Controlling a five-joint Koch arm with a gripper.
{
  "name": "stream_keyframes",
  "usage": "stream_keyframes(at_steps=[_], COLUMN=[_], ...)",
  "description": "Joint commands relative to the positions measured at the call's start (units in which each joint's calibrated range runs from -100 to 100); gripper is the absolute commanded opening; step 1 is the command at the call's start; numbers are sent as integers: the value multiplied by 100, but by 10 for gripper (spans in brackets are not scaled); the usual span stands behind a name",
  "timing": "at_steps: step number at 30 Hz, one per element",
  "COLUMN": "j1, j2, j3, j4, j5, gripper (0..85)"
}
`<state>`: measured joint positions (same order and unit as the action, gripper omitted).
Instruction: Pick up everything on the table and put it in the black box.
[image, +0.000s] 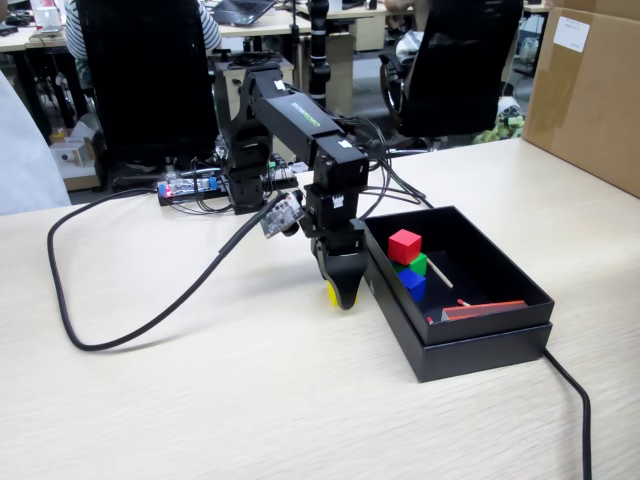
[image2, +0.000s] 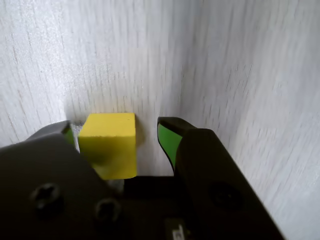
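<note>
Gripper (image2: 117, 137) jaws stood apart around yellow cube (image2: 108, 142), touching only the left pad; closing off-centre could push it aside, beside black box (image: 480, 345)

Yellow cube (image2: 108, 145) on table (image: 200, 400) btwn gripper (image2: 117, 131) jaws; red (image: 404, 245), green (image: 418, 264), blue (image: 412, 283) cubes in black box (image: 480, 345).

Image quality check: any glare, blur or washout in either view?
Wrist view: pale wood-grain table looks washed out, gripper body soft-focus, yellow cube fairly sharp with a slight shadow. Fixed view: even light, mild softness, no strong glare.
</note>
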<state>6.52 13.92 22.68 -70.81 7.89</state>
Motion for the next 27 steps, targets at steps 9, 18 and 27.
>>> stream_keyframes(at_steps=[9,18,27], j1=[-44,44,552], j2=[-583,-3061,-1007], j3=[479,1249,2990], j4=[27,18,18], j5=[34,-132,-132], gripper=[106,108,113])
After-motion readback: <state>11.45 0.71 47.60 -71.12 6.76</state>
